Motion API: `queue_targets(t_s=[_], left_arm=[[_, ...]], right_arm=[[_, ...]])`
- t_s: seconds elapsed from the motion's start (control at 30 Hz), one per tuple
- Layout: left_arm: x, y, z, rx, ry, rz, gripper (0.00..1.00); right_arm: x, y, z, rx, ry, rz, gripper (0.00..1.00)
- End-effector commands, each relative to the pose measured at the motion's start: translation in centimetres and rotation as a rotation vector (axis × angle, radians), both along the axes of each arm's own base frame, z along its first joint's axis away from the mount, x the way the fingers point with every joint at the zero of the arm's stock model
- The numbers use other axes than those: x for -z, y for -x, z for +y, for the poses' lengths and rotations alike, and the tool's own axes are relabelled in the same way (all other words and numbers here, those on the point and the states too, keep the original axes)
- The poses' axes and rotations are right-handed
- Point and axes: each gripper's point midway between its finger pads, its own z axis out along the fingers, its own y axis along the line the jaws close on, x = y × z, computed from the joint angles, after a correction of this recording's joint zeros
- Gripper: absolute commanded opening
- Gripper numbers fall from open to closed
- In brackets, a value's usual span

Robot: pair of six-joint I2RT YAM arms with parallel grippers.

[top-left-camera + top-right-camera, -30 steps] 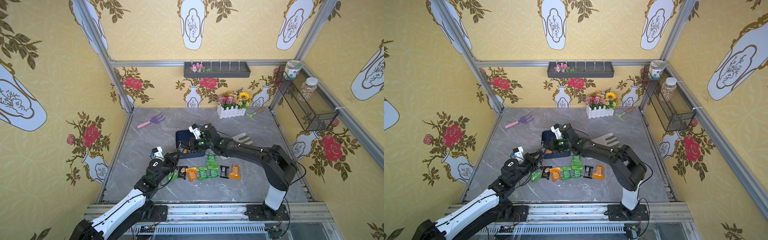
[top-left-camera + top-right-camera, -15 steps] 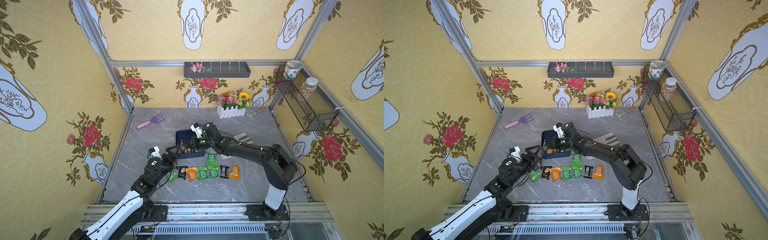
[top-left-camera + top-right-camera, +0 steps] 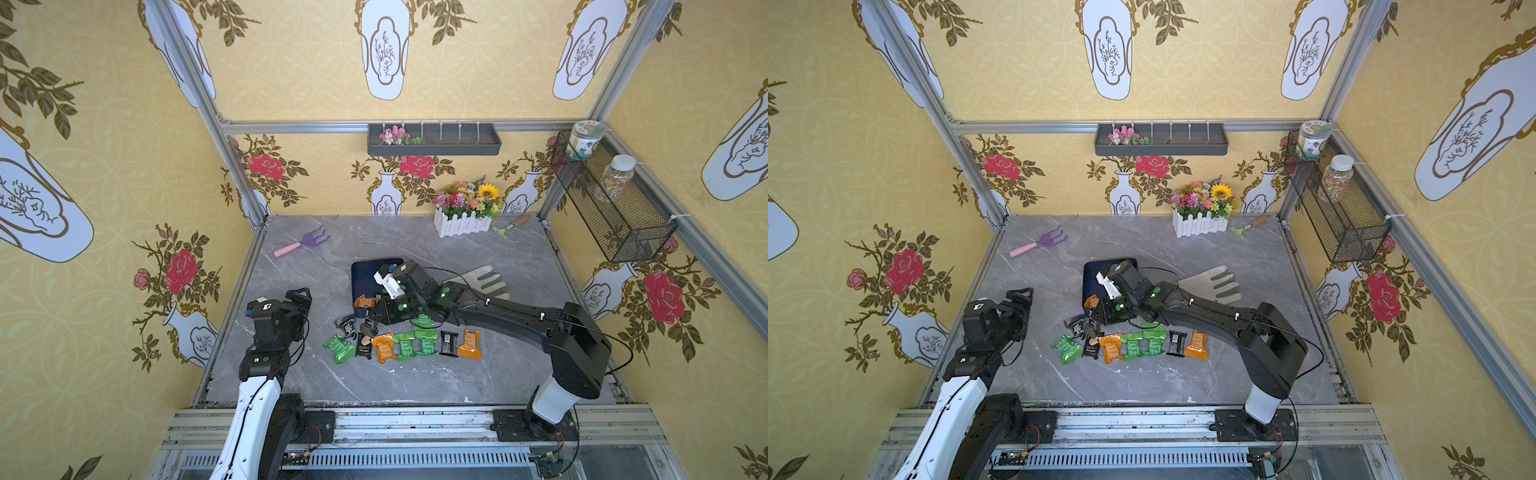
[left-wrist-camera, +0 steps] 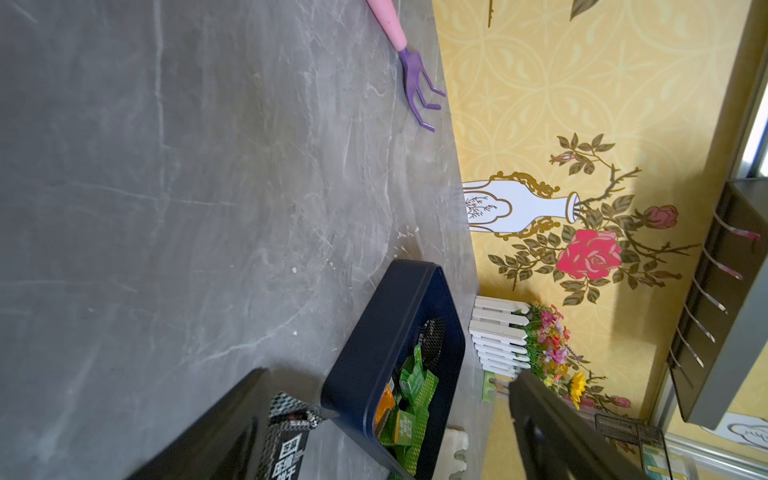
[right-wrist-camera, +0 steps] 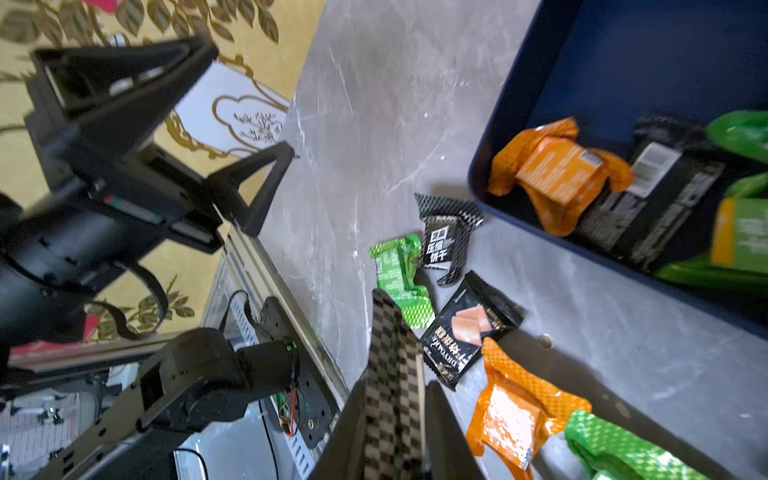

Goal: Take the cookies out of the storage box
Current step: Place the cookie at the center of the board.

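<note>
**In the right gripper [image 5: 395, 399], a black checkered packet [image 5: 392, 353] beside the storage box [image 3: 363, 276]**

The left gripper [image 3: 301, 302] hangs over the table [image 3: 353, 386], jaws spread wide and empty, arm tucked near its base. The cookies [image 3: 405, 345] lie in a row off to its right. Over that row's left end the right gripper, arm stretched low across the table, clamps the packet, with the box just beyond it. Its wrist hides much of the box in both top views. Green, orange and black packets show inside, count unclear.
</note>
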Motion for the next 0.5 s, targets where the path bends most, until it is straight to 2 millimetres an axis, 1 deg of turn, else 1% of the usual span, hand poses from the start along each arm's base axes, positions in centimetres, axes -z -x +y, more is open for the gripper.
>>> queue_targets(t_s=[0.0, 0.1, 0.2, 0.3, 0.47], left_arm=[[0.5, 0.6, 0.7, 0.016, -0.01, 0.034, 0.93], [0.3, 1.2, 2.4, -0.045, -0.015, 0.052, 0.93], [0.1, 2.0, 3.7, -0.112, -0.036, 0.072, 0.94], [0.3, 2.9, 4.1, -0.16, -0.03, 0.084, 0.94], [0.6, 4.3, 4.7, -0.221, -0.041, 0.074, 0.93]], right_arm=[[1.1, 1.4, 1.4, -0.057, 0.048, -0.027, 0.18], [1.4, 2.9, 3.7, -0.126, 0.042, -0.025, 0.18], [2.0, 4.2, 5.4, -0.19, 0.042, -0.025, 0.18], [3.2, 4.9, 6.8, -0.234, 0.044, -0.007, 0.18], [4.4, 6.1, 9.3, -0.3, 0.035, 0.008, 0.18]])
